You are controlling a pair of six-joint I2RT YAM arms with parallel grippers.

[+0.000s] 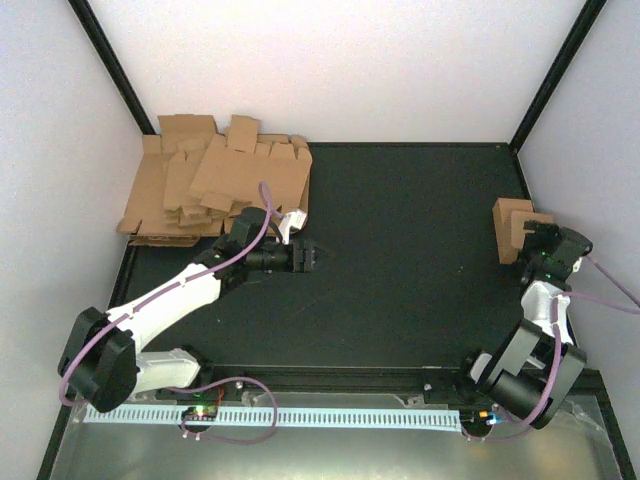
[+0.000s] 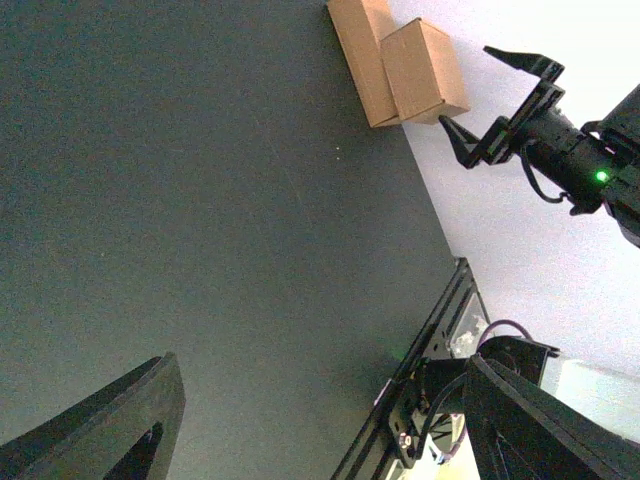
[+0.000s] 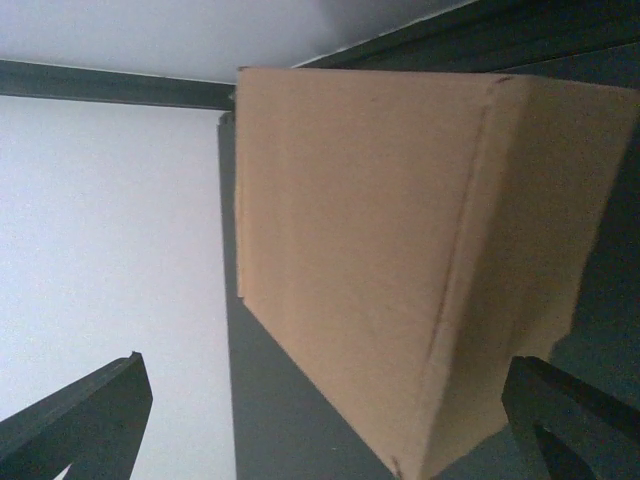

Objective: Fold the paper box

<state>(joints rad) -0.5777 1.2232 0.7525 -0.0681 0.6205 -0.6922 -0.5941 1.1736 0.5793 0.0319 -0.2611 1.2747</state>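
The paper box point(image 3: 380, 240) is a closed brown carton standing at the table's right edge, filling the right wrist view. From above, the paper box point(image 1: 528, 222) stands against a second brown carton point(image 1: 506, 232). My right gripper point(image 1: 536, 240) is open just in front of it, and the box's near corner reaches between the spread fingers point(image 3: 90, 420) without being gripped. The left wrist view shows the paper box point(image 2: 425, 70) with the right gripper point(image 2: 466, 88) open beside it. My left gripper point(image 1: 305, 257) hovers open and empty over mid-table, near the pile; from its own wrist view the left gripper point(image 2: 322, 358) holds nothing.
A thick heap of flat cardboard blanks point(image 1: 215, 185) lies at the back left corner. The black table point(image 1: 400, 230) ends at a white wall close behind the two cartons on the right. A white cable rail point(image 1: 300, 412) runs along the near edge.
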